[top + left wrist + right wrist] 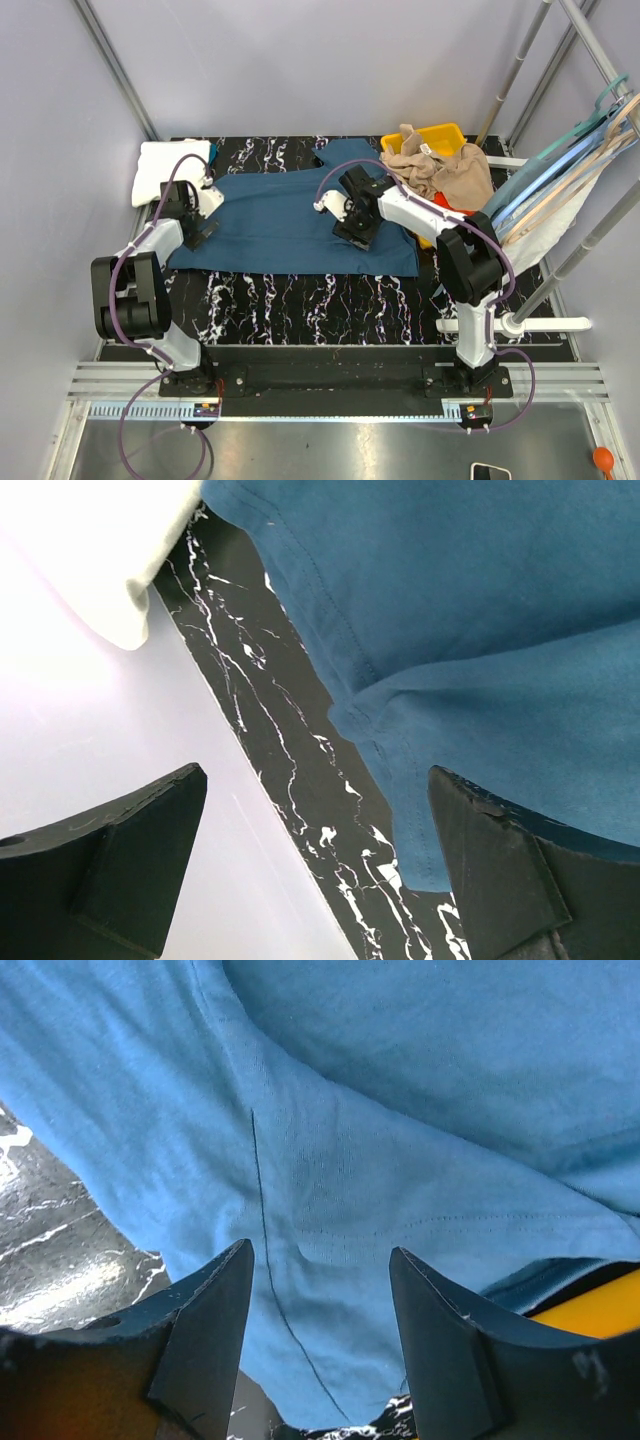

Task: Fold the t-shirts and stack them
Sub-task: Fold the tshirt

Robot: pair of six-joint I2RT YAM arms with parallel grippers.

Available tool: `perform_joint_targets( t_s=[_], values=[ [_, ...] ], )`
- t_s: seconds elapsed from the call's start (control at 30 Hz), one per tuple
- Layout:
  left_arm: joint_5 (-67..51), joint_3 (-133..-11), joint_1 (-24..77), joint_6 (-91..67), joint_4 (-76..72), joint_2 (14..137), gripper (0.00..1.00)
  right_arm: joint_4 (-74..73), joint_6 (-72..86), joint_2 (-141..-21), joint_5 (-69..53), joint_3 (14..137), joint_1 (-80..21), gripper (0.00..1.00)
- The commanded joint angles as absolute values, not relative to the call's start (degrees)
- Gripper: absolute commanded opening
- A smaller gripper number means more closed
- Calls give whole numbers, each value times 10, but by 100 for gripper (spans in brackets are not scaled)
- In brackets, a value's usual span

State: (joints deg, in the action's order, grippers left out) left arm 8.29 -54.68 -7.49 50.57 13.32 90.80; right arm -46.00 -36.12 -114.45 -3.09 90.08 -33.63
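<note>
Four tees are what we count, going left to right. A white tee (pixel 165 165) lies folded at the far left corner of the tabletop (pixel 300 300). Just beside it the teal-blue tee (pixel 280 215) is spread flat across the middle, its long axis running left to right, parallel to the near edge. At the far right corner a tan tee (pixel 445 170) is heaped in one yellow bin (pixel 440 133), with a scrap of a red-orange tee (pixel 447 206) showing under it. Several hangers (pixel 560 170) lean past the right edge, too overlapped for us to count.

Two grippers hang low over the teal-blue tee. The left gripper (pixel 203 228) is over its left edge, fingers spread as wide as they go and holding nothing. In its wrist view the hem falls between the fingers, with cloth toward the right finger and bare tabletop toward the left. The right gripper (pixel 357 228) is over the right half, fingers partly apart above the cloth, with nothing pinched that we can see. We judge the left arm nearer to an edge it could take.
</note>
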Motion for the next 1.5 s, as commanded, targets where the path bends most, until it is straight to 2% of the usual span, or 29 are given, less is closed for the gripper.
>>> perform_joint_targets(
  t_s=[0.0,0.33,0.43,0.7,0.8,0.9,0.93,1.0,1.47],
  values=[
    [88,-541,-74,508,106,895,99,-434,-366,-1157,-40,907,-339,64],
    [92,-524,-74,518,92,896,99,-428,-370,-1179,-32,911,-338,60],
    [91,-523,-76,517,92,896,99,-426,-372,-1180,-27,907,-339,54],
    [90,-520,-74,516,91,900,99,-427,-372,-1180,-19,907,-339,31],
    [90,-519,-74,517,88,900,99,-426,-372,-1182,-16,906,-339,25],
    [91,-515,-74,517,85,901,99,-426,-372,-1180,-14,909,-339,13],
    [91,-514,-75,515,85,901,99,-426,-371,-1181,-11,909,-338,6],
    [88,-513,-74,512,85,900,99,-427,-370,-1182,-8,917,-339,1],
    [83,-502,-74,508,81,896,99,-477,-397,-1249,74,1101,-339,0]
  ],
)
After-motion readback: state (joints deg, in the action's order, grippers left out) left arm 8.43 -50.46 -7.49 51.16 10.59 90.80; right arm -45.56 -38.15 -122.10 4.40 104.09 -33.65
